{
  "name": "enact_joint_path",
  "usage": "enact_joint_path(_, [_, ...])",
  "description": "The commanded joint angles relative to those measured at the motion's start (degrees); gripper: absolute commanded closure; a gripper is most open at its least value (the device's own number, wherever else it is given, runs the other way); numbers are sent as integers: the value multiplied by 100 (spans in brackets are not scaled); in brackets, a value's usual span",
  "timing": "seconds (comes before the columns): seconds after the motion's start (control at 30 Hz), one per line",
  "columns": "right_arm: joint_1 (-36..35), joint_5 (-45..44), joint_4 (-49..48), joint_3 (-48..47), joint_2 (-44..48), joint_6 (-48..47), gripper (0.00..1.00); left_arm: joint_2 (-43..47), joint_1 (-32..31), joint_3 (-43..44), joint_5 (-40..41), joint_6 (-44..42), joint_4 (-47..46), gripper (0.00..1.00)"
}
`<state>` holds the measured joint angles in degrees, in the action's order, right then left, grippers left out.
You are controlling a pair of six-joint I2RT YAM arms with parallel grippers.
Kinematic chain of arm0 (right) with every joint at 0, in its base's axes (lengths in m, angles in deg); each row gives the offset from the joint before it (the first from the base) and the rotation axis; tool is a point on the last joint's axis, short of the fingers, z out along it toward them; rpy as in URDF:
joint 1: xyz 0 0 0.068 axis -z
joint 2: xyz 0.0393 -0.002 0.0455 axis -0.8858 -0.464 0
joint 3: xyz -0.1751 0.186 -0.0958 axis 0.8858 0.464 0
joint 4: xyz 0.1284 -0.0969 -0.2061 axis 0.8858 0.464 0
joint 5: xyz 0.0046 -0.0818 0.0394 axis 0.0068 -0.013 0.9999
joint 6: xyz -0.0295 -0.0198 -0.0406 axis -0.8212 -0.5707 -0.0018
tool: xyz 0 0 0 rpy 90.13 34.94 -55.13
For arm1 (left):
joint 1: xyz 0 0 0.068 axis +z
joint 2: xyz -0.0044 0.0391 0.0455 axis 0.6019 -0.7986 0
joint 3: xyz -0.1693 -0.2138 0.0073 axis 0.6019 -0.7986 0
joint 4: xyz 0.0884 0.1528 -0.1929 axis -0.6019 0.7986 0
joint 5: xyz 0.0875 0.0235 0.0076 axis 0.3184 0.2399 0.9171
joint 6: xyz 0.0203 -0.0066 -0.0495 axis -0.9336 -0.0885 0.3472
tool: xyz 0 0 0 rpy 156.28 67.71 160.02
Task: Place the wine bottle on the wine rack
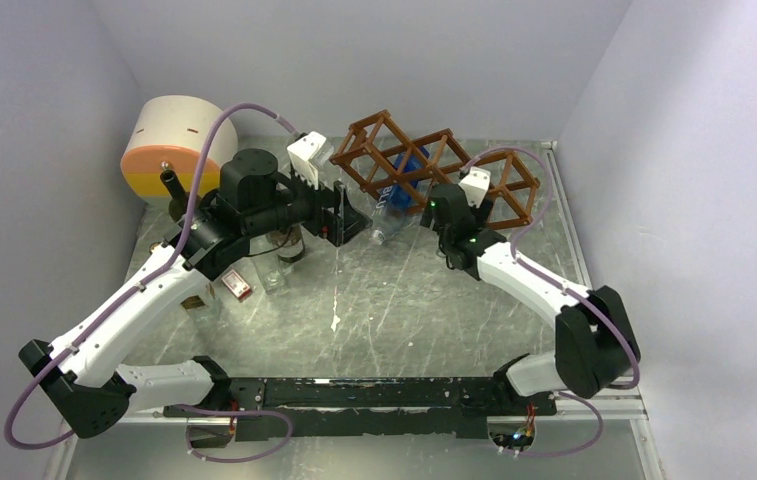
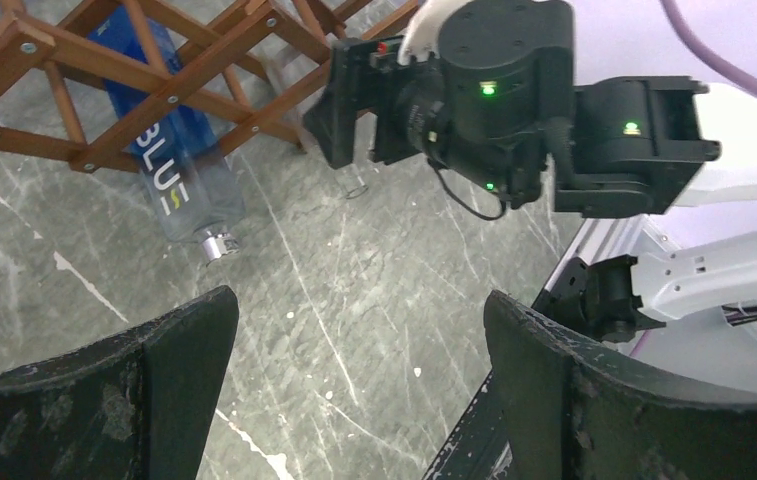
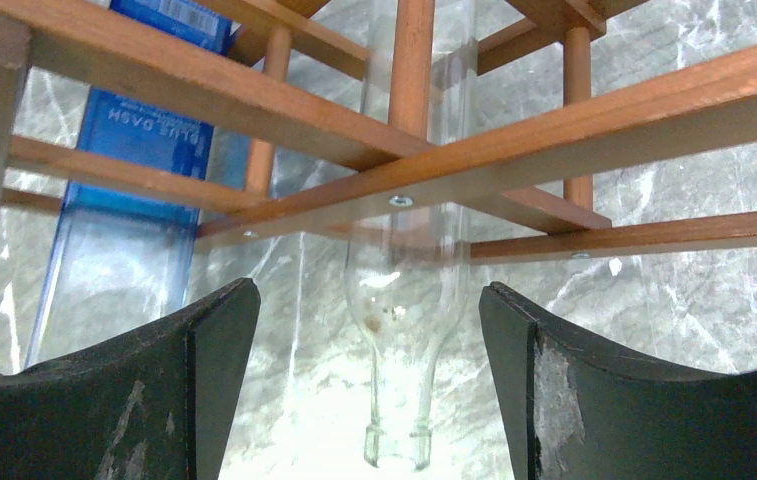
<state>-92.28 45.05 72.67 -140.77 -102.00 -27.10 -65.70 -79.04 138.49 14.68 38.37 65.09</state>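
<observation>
The reddish-brown wine rack [image 1: 434, 160] stands at the back of the table, and also shows in the left wrist view [image 2: 104, 90] and the right wrist view [image 3: 514, 130]. A clear glass wine bottle [image 3: 404, 290] lies in one cell with its neck sticking out toward my right gripper [image 3: 366, 295]. That gripper is open, with its jaws on either side of the neck and not touching it. A blue bottle [image 1: 399, 195] lies in the cell beside it [image 3: 124, 200]. My left gripper [image 2: 359, 330] is open and empty above the table, just left of the rack [image 1: 349, 215].
A white and orange drum [image 1: 169, 145] stands at the back left. A dark bottle [image 1: 176, 190], several small glass bottles [image 1: 274, 275] and a red item [image 1: 237, 287] sit under my left arm. Walls close in on three sides.
</observation>
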Motion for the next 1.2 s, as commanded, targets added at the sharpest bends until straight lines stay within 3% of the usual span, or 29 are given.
enact_joint_path(0.0, [72, 583, 828, 233, 323, 253, 17, 100, 10, 31, 406, 65, 132, 4])
enact_joint_path(0.13, [88, 969, 1000, 467, 389, 524, 21, 101, 9, -47, 455, 68, 83, 4])
enact_joint_path(0.27, [87, 1376, 835, 561, 161, 579, 35, 54, 9, -51, 344, 26, 36, 4])
enact_joint_path(0.7, [93, 1396, 173, 305, -457, 506, 74, 92, 11, -68, 180, -16, 68, 4])
enact_joint_path(0.93, [137, 1510, -98, 368, -256, 575, 71, 84, 7, -54, 221, -16, 79, 4])
enact_joint_path(1.17, [139, 1513, 296, 249, -204, 749, 38, 83, 3, -75, 323, 2, 106, 4])
